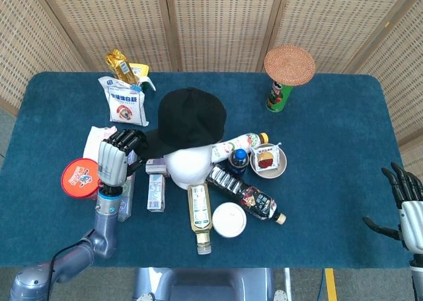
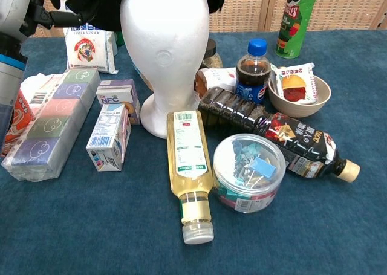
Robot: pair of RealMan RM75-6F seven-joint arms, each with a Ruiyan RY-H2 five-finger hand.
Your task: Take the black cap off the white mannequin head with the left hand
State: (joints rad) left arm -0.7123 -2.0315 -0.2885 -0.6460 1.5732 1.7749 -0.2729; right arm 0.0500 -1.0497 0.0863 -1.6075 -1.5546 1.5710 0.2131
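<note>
The black cap (image 1: pixel 192 118) hangs above and behind the white mannequin head (image 1: pixel 189 166), no longer covering it. My left hand (image 1: pixel 116 158) grips the cap by its brim (image 1: pixel 147 142), left of the head. In the chest view the bare mannequin head (image 2: pixel 164 51) stands upright at centre; only the cap's brim (image 2: pixel 97 8) and a bit of its rim show at the top edge, with my left hand (image 2: pixel 18 9) at the top left. My right hand (image 1: pixel 406 205) hovers at the table's right front corner, fingers spread, holding nothing.
Around the mannequin's base lie a yellow-liquid bottle (image 2: pixel 189 166), a dark tea bottle (image 2: pixel 284 136), a clip tub (image 2: pixel 249 171), juice cartons (image 2: pixel 109 133) and a long box (image 2: pixel 51 121). A cola bottle (image 2: pixel 252 66), snack bowl (image 2: pixel 299 87), Pringles can (image 1: pixel 277 94) and sugar bag (image 1: pixel 124 104) stand further back.
</note>
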